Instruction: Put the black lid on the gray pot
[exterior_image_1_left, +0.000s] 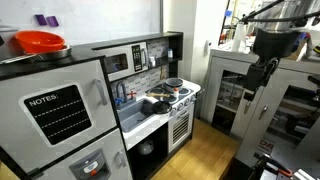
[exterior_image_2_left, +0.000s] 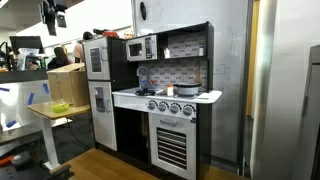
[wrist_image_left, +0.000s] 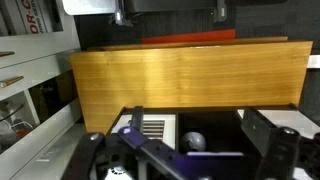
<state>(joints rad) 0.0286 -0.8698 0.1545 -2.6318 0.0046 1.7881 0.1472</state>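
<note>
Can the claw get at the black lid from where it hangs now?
Probably yes, after a long move: the open claw hangs high and well away, but the black lid lies uncovered on the counter.

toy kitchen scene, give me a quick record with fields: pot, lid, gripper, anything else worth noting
setting: toy kitchen with a fridge and a stovetop
gray pot: on the stovetop, appears uncovered
black lid: probably the dark flat item beside the pot, too small to confirm
gripper: open, holding nothing, well away from the stovetop
orange-red bowl: on top of the fridge
task state: lid not yet on the pot
</note>
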